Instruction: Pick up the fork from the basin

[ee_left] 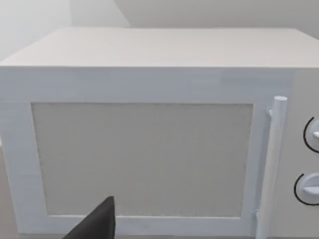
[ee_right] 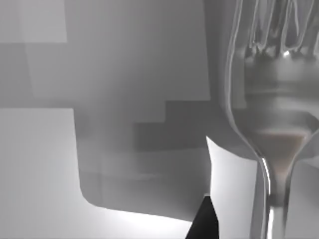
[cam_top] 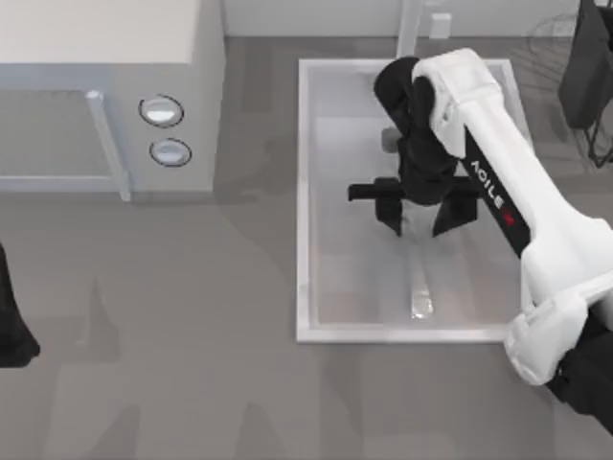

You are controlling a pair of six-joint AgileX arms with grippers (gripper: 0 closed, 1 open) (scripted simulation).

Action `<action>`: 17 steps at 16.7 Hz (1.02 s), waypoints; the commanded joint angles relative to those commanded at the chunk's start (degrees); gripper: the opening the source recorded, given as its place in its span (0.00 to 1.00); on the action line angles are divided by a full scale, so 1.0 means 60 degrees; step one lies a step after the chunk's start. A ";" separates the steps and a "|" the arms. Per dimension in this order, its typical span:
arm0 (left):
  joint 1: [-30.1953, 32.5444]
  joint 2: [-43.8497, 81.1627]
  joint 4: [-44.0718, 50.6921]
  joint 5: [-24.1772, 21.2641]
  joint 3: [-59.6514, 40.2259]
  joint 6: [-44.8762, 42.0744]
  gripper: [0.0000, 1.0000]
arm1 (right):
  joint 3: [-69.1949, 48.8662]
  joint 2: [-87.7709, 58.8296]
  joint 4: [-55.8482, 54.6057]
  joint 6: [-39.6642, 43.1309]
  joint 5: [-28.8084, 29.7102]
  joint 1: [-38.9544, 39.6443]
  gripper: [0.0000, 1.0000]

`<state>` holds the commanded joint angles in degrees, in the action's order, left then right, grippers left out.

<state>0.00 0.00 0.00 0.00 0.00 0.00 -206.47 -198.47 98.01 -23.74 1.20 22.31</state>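
Inside the basin [cam_top: 305, 192] (handle end nearest) lies the fork [cam_top: 420, 287]; right end effector [cam_top: 418, 222] spread open.

Light is soft and even, with no hard highlights on the grey table [cam_top: 192, 335]. Faint blocky shadows of the arms lie on it. Below the right gripper [cam_top: 419, 218], the fork [ee_right: 271, 124] shows bright streaks and mirror-like reflections; the basin [cam_top: 305, 192] floor around it carries angular grey shade patches. The microwave [ee_left: 149, 124] looks flat and pale.
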 joint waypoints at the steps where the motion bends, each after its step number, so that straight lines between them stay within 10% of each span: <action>1: 0.0000 0.0000 0.0000 0.0000 0.0000 0.0000 1.00 | 0.0000 0.0000 0.0000 0.0000 0.0000 0.0000 0.10; 17: 0.0000 0.0000 0.0000 0.0000 0.0000 0.0000 1.00 | 0.1485 0.1877 -0.0138 0.0129 0.0156 -0.0048 0.00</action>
<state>0.00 0.00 0.00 0.00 0.00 0.00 -197.56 -187.20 97.18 -22.97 2.14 22.02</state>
